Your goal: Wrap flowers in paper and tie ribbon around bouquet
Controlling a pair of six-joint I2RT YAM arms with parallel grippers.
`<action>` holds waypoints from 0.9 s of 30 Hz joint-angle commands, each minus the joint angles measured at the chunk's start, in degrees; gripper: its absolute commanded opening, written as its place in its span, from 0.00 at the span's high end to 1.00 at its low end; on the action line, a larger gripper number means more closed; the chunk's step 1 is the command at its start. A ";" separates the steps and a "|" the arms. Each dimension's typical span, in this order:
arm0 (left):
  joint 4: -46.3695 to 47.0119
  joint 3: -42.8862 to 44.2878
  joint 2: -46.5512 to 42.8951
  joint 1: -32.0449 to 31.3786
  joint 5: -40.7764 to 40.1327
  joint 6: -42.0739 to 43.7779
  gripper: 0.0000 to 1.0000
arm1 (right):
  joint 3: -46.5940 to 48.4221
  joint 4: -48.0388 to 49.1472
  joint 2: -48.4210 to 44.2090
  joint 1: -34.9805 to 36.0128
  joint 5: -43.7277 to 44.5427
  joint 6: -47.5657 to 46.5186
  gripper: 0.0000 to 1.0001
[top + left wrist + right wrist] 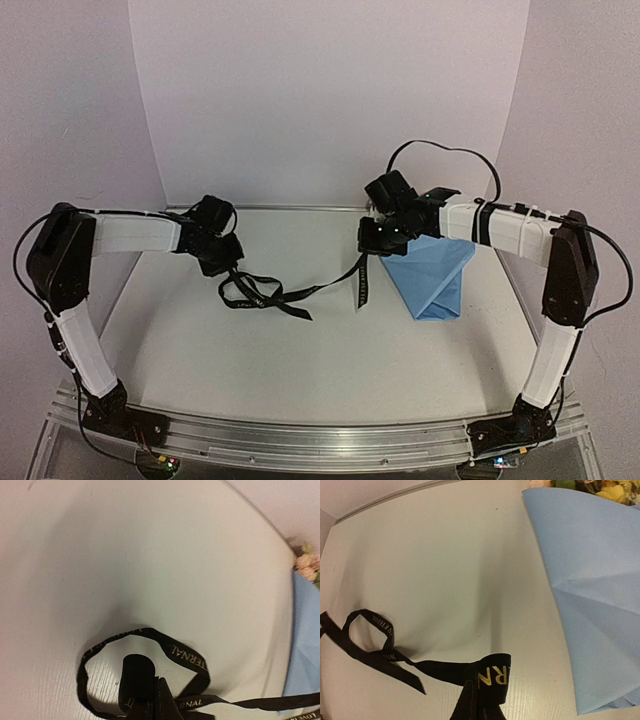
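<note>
The black ribbon (pixel 290 293) with gold lettering lies slack across the middle of the table, looped near its left end. My left gripper (pixel 222 258) is shut on that looped end; in the left wrist view a fold of the ribbon (pixel 186 656) curls over the closed fingertips of the gripper (pixel 159 684). My right gripper (pixel 375 238) is shut on the other end of the ribbon (pixel 492 672), just left of the light blue paper (pixel 432 275), which is folded into a cone lying flat. The flowers (pixel 600 487) poke out of the cone's far end. My right arm hides them from above.
White walls stand close behind and on both sides of the table (pixel 300 360). A metal rail (pixel 320 440) carrying both arm bases runs along the near edge. The paper cone (pixel 600 580) fills the right side of the right wrist view.
</note>
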 commanded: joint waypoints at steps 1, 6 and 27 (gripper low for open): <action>1.59 -2.54 -13.09 4.75 -0.17 5.13 1.00 | -1.19 -1.32 -7.45 -3.27 7.12 1.91 1.00; -2.19 -2.58 -22.45 12.86 -7.52 7.53 1.00 | -5.93 -3.41 -15.38 -6.24 13.50 2.58 1.00; -4.51 -3.34 -18.75 33.27 -1.22 13.49 1.00 | -20.86 -11.50 -30.14 -13.73 12.02 3.82 1.00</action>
